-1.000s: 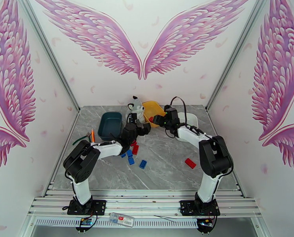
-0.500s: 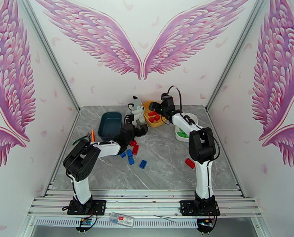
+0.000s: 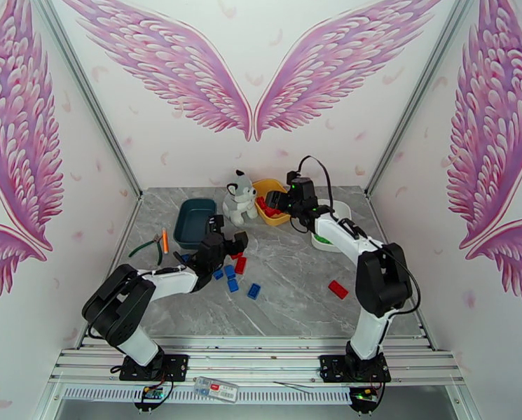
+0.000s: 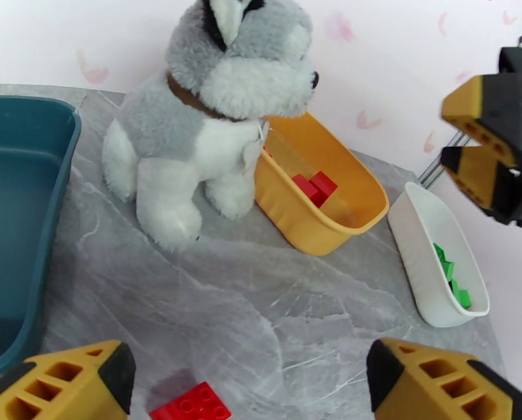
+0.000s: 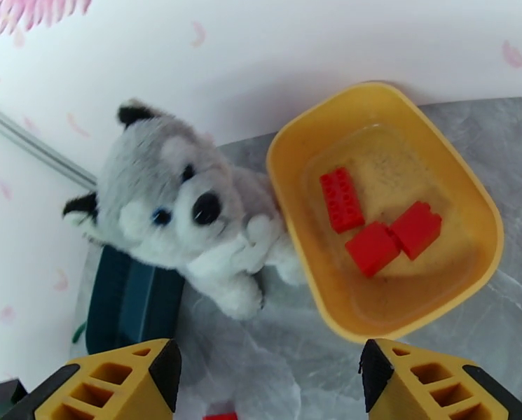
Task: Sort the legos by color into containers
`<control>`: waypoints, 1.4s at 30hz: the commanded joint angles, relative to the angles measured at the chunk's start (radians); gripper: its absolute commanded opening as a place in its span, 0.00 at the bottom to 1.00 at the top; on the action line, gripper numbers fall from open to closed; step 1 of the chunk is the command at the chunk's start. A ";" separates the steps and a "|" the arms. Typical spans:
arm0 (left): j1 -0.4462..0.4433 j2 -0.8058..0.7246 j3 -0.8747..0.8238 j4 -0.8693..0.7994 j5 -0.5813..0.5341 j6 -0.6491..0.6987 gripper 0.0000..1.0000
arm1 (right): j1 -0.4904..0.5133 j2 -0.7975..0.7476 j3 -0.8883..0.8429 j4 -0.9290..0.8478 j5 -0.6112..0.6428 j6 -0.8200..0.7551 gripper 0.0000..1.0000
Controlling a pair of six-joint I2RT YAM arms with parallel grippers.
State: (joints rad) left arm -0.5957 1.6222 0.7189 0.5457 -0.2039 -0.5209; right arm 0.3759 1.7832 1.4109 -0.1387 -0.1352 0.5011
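**Both grippers wide open, 3 reds in the yellow tray**

Right gripper [image 5: 269, 362] up at the far edge of the worktop [image 3: 296, 274], hanging by the near rim of the yellow tray [image 5: 394, 162]. Fingers spread wide, nothing between them. Inside that tray, 3 red legos [image 5: 371, 248], bunched close together around the middle.

Husky toy [image 5: 183, 218] sitting upright right at the tray's left side, front paws tight against the rim. Touching or just short of it, too close to call.

Over toward the far right corner, white tray [image 4: 422, 274], with a few green legos [image 4: 451, 271] lying in its near end. Toward the far left corner, teal tray [image 3: 194, 222], on the other side of the husky.

Now the left gripper [image 4: 245, 362], out over the worktop left of centre, between the teal tray and the loose pieces, pointing at the far edge. Wide open as well, holding nothing. Flat on the stone beneath it, 1 red brick [image 4: 190, 406], sitting between the 2 fingers and apart from both.

Just nearside of that gripper, a scatter of blue legos [image 3: 253, 290], 4 countable from above, with a little red mixed in at the gripper's end. Well apart from the bunch, a stray red lego [image 3: 338, 289], out toward the right edge, just beside the right arm.

By the left edge, hand tools [image 3: 159, 243], just nearside of the teal tray.
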 commanded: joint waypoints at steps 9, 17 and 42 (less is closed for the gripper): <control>-0.070 -0.118 -0.001 -0.382 -0.016 0.121 0.77 | 0.134 -0.265 -0.430 0.055 0.156 -0.063 0.69; -0.133 -0.025 0.118 -0.564 -0.039 0.150 0.62 | 0.227 -0.417 -0.661 0.084 0.255 -0.040 0.70; -0.181 0.204 0.294 -0.708 -0.096 0.159 0.49 | 0.249 -0.501 -0.814 0.118 0.315 -0.010 0.70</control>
State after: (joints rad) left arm -0.7727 1.7996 0.9771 -0.1406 -0.3004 -0.3637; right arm 0.6167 1.2945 0.6128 -0.0414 0.1543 0.4747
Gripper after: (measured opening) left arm 0.497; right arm 0.704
